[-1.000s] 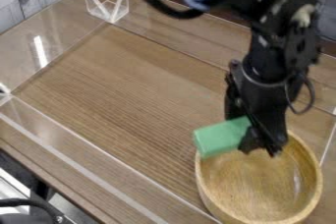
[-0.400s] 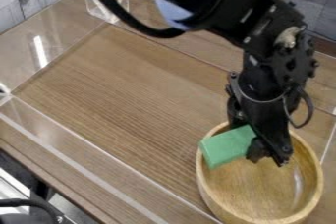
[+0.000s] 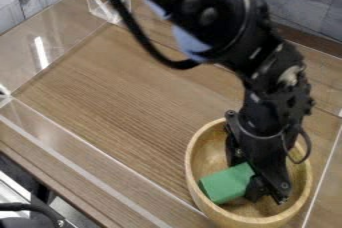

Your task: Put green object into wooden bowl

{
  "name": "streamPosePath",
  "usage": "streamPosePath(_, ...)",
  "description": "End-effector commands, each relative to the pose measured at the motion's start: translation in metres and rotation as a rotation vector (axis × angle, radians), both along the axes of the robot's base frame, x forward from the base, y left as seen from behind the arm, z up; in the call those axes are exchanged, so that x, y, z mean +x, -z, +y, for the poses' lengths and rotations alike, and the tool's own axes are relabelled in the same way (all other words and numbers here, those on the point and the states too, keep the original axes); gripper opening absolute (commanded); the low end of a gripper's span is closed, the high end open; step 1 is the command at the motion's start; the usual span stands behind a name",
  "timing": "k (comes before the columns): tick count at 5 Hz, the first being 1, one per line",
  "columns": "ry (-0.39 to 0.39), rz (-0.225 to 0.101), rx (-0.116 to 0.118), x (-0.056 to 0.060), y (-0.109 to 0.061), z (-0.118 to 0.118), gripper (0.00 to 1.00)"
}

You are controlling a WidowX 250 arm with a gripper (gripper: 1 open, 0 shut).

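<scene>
Inside the wooden bowl (image 3: 214, 152), toward its near-left part, the green object (image 3: 227, 183) sits low over the floor of the bowl with the hand (image 3: 262, 185) clamped shut on its right end, pointing straight down. Whether the block's underside already rests on the wood cannot be told from this view. The likeliest trouble, as I judge it, is at the release: if the block is tilted or not fully down when the fingers part, it could tip or bounce toward the near rim, and being light it might cling to a finger pad and be dragged up as the hand lifts. Pressing further could also push the bowl, which stands close to the table's near right corner, and shift it against the clear wall there. The block itself is a small flat rectangle of plain mint green, matte like foam or sponge, far smaller than the bowl. The bowl is round, deep, light tan with visible grain and a thick rim, on the wood-grain table (image 3: 120, 82).
</scene>
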State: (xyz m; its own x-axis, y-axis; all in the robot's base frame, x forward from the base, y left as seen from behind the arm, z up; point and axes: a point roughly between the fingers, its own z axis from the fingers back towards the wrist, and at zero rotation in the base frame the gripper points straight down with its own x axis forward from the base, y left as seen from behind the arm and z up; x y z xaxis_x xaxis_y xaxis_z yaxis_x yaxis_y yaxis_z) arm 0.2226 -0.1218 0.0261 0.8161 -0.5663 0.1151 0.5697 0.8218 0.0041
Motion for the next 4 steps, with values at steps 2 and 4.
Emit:
streamPosePath(2,0.031,-0.020,-0.011,0.024,0.005,-0.013,1.00)
streamPosePath(4,0.058,-0.009,-0.010,0.028,0.011,-0.004,1.00)
